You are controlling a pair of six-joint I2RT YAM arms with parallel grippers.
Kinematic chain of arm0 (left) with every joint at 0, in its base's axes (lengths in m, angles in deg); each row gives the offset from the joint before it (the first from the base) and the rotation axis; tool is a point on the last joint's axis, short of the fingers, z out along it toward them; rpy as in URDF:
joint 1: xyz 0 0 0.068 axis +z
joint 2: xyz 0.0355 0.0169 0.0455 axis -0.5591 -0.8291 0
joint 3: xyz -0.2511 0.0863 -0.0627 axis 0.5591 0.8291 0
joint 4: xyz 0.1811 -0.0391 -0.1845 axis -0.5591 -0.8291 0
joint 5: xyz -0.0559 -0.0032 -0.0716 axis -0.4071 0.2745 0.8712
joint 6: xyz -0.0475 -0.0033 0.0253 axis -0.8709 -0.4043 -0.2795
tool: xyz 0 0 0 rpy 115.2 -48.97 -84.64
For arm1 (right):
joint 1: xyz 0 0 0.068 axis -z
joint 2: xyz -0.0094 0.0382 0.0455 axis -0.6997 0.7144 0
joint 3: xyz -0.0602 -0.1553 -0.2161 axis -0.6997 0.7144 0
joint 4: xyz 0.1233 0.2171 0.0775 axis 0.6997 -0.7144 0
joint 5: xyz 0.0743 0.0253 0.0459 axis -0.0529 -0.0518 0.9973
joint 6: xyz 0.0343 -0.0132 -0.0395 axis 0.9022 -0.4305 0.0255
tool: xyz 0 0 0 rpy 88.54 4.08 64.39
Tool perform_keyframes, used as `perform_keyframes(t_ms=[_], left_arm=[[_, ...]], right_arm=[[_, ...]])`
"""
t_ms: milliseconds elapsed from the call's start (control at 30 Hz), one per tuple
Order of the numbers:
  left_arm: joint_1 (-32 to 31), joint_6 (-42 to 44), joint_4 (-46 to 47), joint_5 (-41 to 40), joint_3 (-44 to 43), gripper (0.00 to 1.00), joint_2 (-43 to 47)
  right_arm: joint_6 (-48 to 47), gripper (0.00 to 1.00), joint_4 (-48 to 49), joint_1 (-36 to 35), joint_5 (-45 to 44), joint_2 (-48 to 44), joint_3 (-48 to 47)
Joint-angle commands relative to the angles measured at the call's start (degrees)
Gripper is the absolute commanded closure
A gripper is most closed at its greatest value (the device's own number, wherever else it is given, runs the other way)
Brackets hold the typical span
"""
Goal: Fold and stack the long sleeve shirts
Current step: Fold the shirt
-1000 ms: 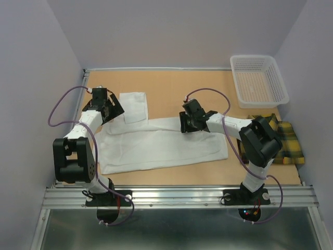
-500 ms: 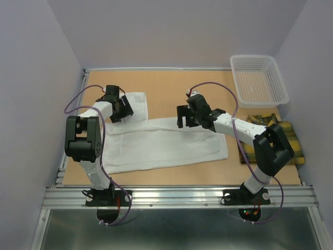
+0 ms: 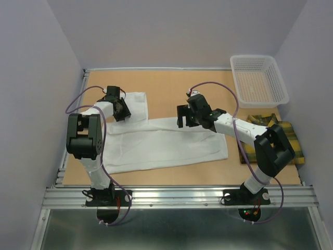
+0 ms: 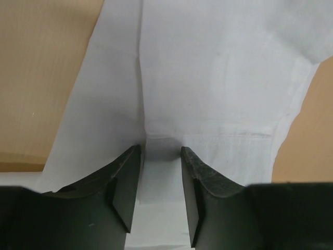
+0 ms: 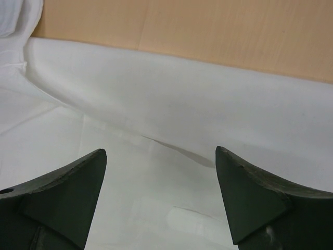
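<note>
At the bottom of the overhead view both arms rise from a metal rail [image 3: 177, 197] at the table's [image 3: 171, 86] near edge. Just beyond it, left of centre, the white shirt [image 3: 161, 143] lies spread flat across the tan surface, with one part jutting up toward the upper left. At the right edge, partly hidden behind the right arm's elbow, the plaid shirt [image 3: 289, 140] lies folded, apart from the white one. The right gripper [image 5: 161, 151] hovers over the white shirt's upper edge at mid-frame, its jaws spread wide and holding nothing. The left gripper [image 4: 160, 151] is down on the jutting part at upper left, its fingers [image 4: 127, 177] drawn close, with a narrow strip of white cloth showing in the gap; I cannot tell whether it grips that cloth. Farthest back, at upper right, stands the white mesh basket [image 3: 281, 88].
</note>
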Motion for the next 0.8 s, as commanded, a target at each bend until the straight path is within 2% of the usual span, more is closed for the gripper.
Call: perform_keyframes(t_ms=[0,200,300,333,567,767], left_arm=[[-0.5,-0.3,1.2,0.3,-0.4,0.58,-0.9],[-1.2,-0.3,1.6,1.3,-0.2,0.77,-0.8],[-1.2,-0.9,0.3,2.2,-0.8,0.97,-0.4],[-1.2,-1.0,0.2,2.4,-1.1,0.99,0.0],[-1.3,-4.6,0.0,7.0,-2.8,1.0,7.1],[-4.2,-9.6,-0.2,8.5,-1.0,1.0,19.0]], right_arm=[[0.4,0.1,1.3,-0.4,0.4,-2.0,2.0],[1.4,0.11,1.5,-0.5,0.4,-2.8,3.9],[1.6,0.11,1.6,-0.3,-0.4,-3.8,4.1],[1.6,0.11,1.5,-0.4,-0.8,-3.9,4.1],[-0.6,0.11,1.3,-0.3,-3.4,-7.0,2.0],[-2.3,0.11,0.9,-0.3,-4.8,-12.8,1.1]])
